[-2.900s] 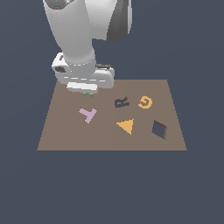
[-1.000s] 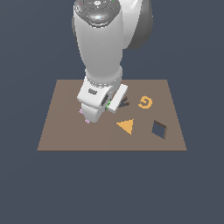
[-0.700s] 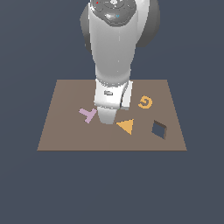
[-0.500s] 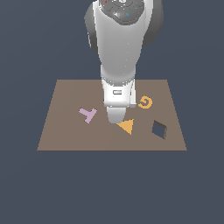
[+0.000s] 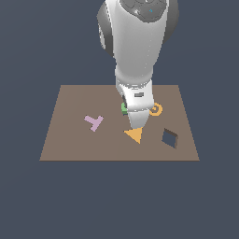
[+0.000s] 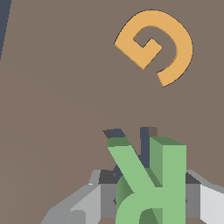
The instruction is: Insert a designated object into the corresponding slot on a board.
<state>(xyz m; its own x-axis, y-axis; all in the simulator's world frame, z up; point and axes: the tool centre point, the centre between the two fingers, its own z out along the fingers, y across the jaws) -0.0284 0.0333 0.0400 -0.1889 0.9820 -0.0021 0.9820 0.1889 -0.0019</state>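
Green R (image 6: 151,183) clamped between the fingers of the claw (image 6: 148,201), legs over the dark slot (image 6: 144,140) in the board (image 6: 57,109), near orange G (image 6: 157,46).

exterior: high, oblique, whole board (image 5: 70,140) | wrist: close, downward — shared: board

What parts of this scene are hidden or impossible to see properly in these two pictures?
- R-shaped slot: wrist view shows only dark slivers; the green letter R covers the rest. In the exterior view the arm hides it.
- Green letter R: exterior view shows only a green sliver beside the arm.
- Gripper: rear parts cut off by the wrist picture's edge.
- Orange letter G: partly behind the arm in the exterior view.
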